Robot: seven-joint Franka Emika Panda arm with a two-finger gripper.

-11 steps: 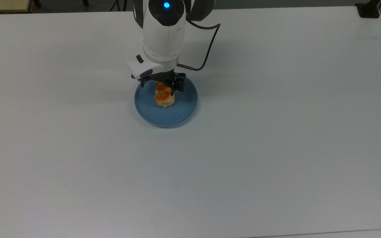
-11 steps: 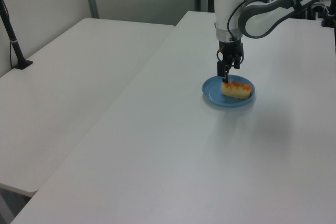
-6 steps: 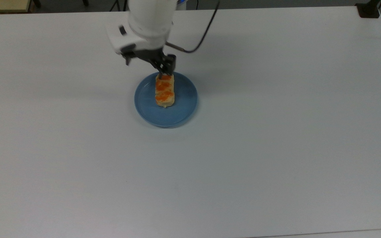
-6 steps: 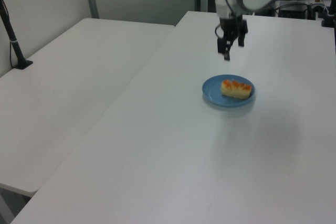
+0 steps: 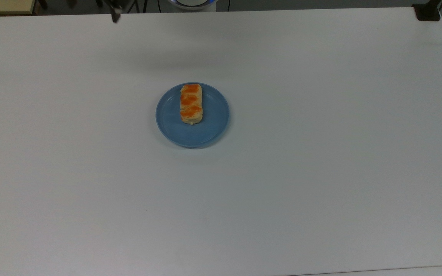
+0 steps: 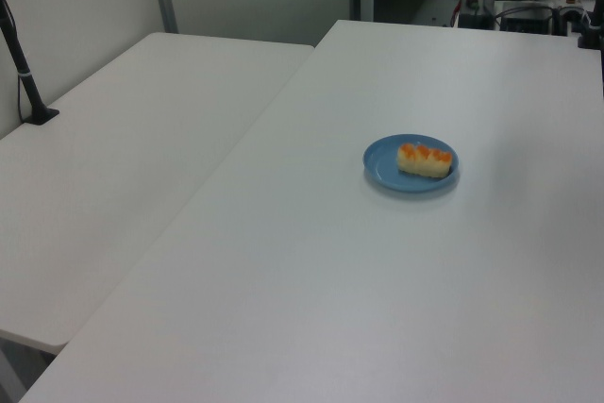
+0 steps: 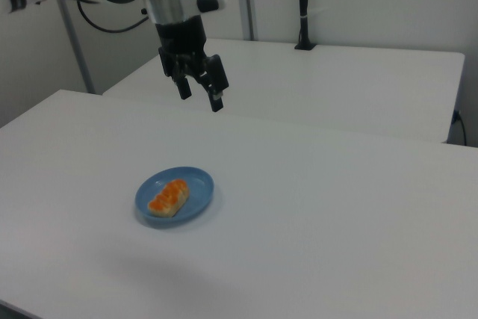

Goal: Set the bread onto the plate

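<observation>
Blue against the white desk [image 5: 320, 153], the plate [image 5: 209, 132] carries the bread [image 5: 191, 104], which lies flat inside the rim, set toward the plate's far side in the top view, with its long axis running near to far. In the left view the bread [image 6: 425, 159] sits toward the right of the plate [image 6: 382, 162]; in the right view it sits toward the left of the plate [image 7: 198, 184], just inside the rim.

The hand [image 7: 200, 93] hangs high above the desk and well apart from the plate, beyond it in the right view, its two fingers spread apart and holding nothing.

By my judgement the placing is done and only the retreat is left. To do it well, the arm should go up and away from the plate without dipping back over it, so that nothing nudges the soft loaf or slides the plate. The fingers can be left apart; no regrasp is called for, since the bread rests wholly on the plate.

Counted: one plate, one bread with three orange-brown bumps on top, one hand, and a second white desk [image 6: 113, 158] alongside.
</observation>
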